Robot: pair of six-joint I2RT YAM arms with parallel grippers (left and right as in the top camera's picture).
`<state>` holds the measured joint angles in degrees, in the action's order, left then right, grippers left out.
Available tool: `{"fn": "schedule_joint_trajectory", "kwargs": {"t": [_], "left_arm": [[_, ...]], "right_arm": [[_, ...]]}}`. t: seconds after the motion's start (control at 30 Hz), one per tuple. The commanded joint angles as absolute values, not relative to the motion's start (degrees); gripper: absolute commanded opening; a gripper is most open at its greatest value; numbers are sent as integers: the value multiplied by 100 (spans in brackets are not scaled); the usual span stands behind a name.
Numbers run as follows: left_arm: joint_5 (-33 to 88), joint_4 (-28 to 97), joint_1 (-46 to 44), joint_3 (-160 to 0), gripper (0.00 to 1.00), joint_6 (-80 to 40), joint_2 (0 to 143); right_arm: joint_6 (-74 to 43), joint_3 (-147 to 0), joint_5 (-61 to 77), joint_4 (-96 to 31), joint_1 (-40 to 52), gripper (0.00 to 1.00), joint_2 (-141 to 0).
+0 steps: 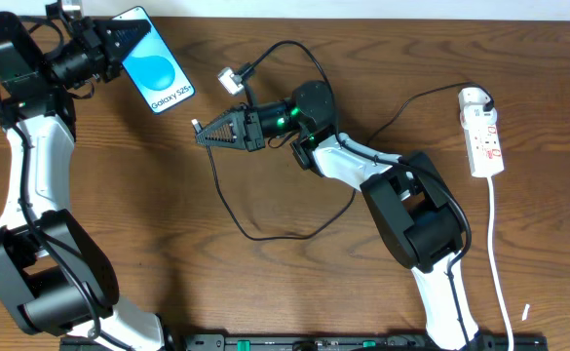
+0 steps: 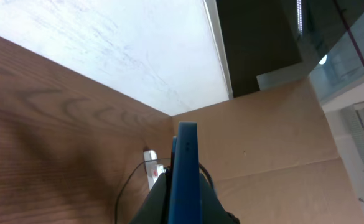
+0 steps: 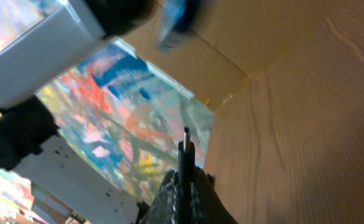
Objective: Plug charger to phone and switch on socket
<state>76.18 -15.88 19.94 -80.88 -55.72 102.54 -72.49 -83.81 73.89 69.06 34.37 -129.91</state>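
Plug-in step: my left fingers (image 1: 109,44) grip the phone (image 1: 156,73), right fingers (image 1: 224,127) pinch the charger (image 1: 198,124) tip near it; next I line tip to port, socket (image 1: 481,132) well to the right of right fingers

One corner of the phone (image 1: 153,60) is hidden by the left claw (image 1: 124,41) from overhead, the phone is blurred and cropped in the right wrist view, and whether the socket (image 1: 482,132) is switched on is too small to be told.
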Motion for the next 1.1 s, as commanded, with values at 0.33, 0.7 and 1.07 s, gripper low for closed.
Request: {"fn": "schedule_joint_trajectory", "kwargs": {"t": [0.33,0.7,1.07], "left_arm": [[7760,-1645,1719,-8084,7,-5599,10256],[7940,-1640,1712,-8084,8,-5446,10256],[7996,-1640,1662,-8084,7,-5234,10256]], "right_arm": [[-7968,-8401,7231,7312,3420,1,-12964],[-8014,-8401,7094,7314,3378,1,-12964],[-8169,-8401,7063,7601,3378,1,-12964]]}}
